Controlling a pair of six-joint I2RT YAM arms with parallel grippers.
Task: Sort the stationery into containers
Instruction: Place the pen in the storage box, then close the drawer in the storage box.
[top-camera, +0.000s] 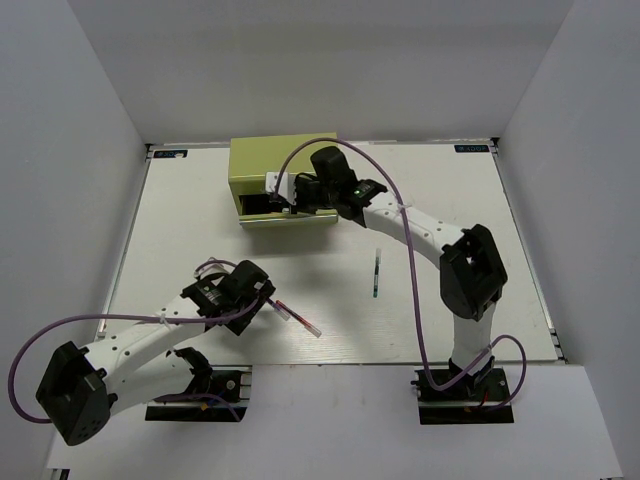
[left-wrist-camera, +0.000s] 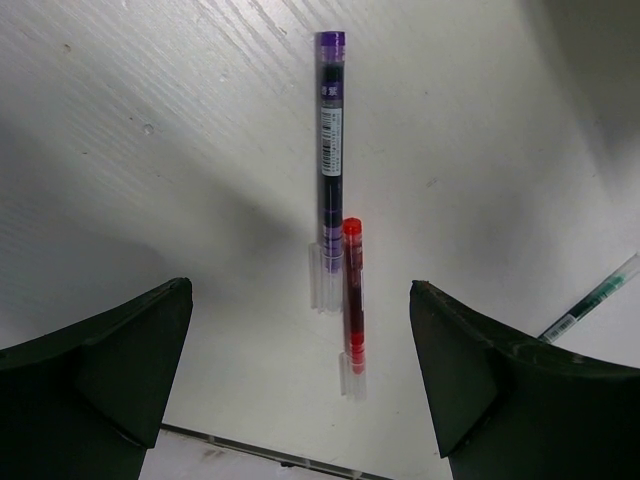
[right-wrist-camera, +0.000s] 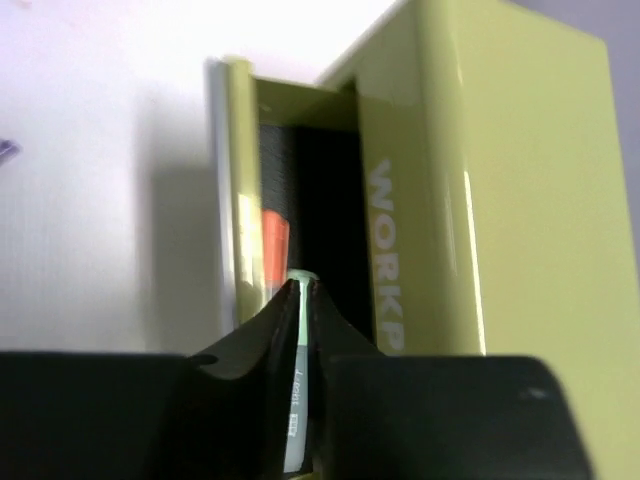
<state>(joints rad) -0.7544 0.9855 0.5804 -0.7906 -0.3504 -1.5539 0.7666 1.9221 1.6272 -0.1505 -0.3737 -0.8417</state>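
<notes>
The left pincer is released, jaws wide apart, hovering low over the white table. Two pens lie on the table between its fingers: a purple pen pointing away, and a shorter red pen just beside its near end, almost parallel and seemingly touching it. A green pen lies well apart to the right, cut off by the right finger.

The right pincer is closed and empty at the mouth of the open drawer of the olive-green chest; a pale highlighter with a greenish tip lies in the drawer behind the fingers. The fingers hide most of the highlighter. The drawer is black inside, and an orange shape shows in it, too blurred to name.

The chest front reads "WORKP", the rest cut off by the pincer. The purple pen has a barcode label, and the highlighter small print, both too small to read.
</notes>
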